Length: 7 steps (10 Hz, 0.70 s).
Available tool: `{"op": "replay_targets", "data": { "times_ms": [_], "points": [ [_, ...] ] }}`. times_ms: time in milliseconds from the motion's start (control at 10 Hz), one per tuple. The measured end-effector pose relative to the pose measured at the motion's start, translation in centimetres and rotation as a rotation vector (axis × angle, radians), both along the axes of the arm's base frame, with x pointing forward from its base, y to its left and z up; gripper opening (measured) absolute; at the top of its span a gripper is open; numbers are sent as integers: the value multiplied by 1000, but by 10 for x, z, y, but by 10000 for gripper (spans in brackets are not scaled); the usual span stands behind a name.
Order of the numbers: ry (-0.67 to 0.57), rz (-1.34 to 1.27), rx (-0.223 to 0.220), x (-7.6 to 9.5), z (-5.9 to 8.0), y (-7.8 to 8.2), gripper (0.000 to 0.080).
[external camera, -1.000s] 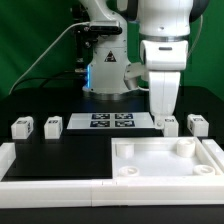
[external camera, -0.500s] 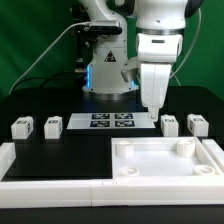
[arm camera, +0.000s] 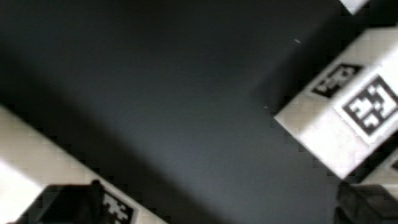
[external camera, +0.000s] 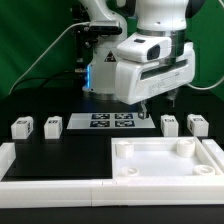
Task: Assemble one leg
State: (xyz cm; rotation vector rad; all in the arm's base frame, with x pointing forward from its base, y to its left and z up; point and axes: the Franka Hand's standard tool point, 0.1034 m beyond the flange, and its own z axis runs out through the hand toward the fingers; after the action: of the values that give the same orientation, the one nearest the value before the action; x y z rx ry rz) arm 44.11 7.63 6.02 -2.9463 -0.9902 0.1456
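Edges crop the marker board and leg — claw gap unreadable.

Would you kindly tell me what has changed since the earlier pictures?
The gripper rose from near the leg on the exterior view's right and twisted round, taking hold of nothing. That leg, the other legs, the tray piece and the marker board stayed put.

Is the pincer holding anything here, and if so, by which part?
Nothing seems held: the pincer hangs bare above the table, and all four legs stand on it.
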Motion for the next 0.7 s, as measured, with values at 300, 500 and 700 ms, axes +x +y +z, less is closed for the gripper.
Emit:
{"op": "replay_targets", "data": {
  "times_ms": [300, 500, 700],
  "points": [
    [12, -383, -25, -6, -1, 18, 649],
    [17, -502, -34, -10, -1, 36, 649],
    [26, -562, -35, -15, -3, 63, 649]
  ]
}}
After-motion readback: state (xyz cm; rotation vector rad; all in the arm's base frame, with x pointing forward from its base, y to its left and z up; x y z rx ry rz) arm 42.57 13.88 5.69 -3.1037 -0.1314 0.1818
